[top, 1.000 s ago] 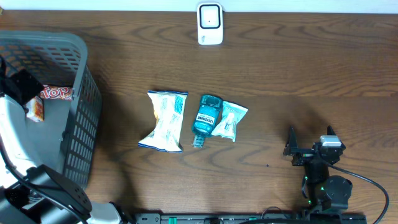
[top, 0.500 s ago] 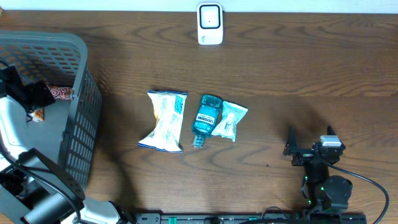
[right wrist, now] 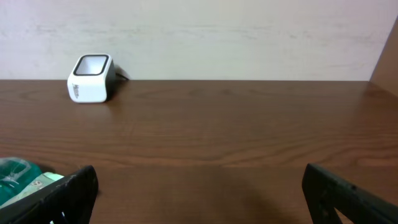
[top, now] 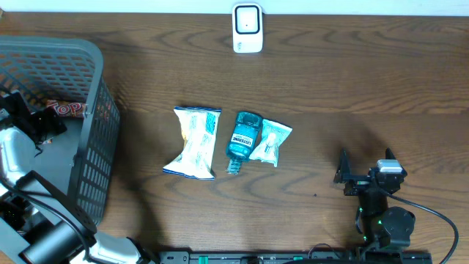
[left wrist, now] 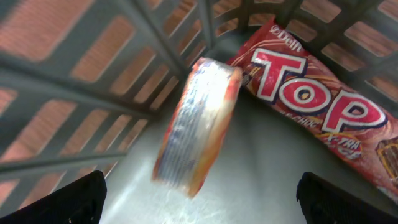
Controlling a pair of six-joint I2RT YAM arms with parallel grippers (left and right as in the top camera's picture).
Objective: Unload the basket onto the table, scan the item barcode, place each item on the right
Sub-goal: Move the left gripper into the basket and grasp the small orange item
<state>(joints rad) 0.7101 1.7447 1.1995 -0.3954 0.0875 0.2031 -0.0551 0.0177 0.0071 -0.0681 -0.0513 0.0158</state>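
Currently the left hand (left wrist: 199,202) is inside the basket (top: 95,147) at the left end of the table (top: 330,88), with its jaws wide apart and nothing held. A rectangular packet (left wrist: 199,124) sits tilted on edge just ahead of the fingers, clear of them and next to the Top bar (left wrist: 317,106). The right hand (top: 365,170) is low over the near right part of the table, also fully open and empty. Three items lie mid-table, side by side: a bag (top: 194,141), a bottle (top: 242,139) and a sachet (top: 270,141), the bottle touching the sachet. These are probably the items awaiting a scan. The scanner (top: 248,28) stands at the far edge, almost directly beyond the bottle. The row lies to the right of the left hand and to the left of the right hand. The sachet and bottle are nearer the right hand, while the bag is about midway between the two. The bottle's long axis runs far to near, label up, with the cap toward the robot and leaning slightly left. The bag lies along the same line, and the sachet is skewed. A barcode cannot be made out on any item.
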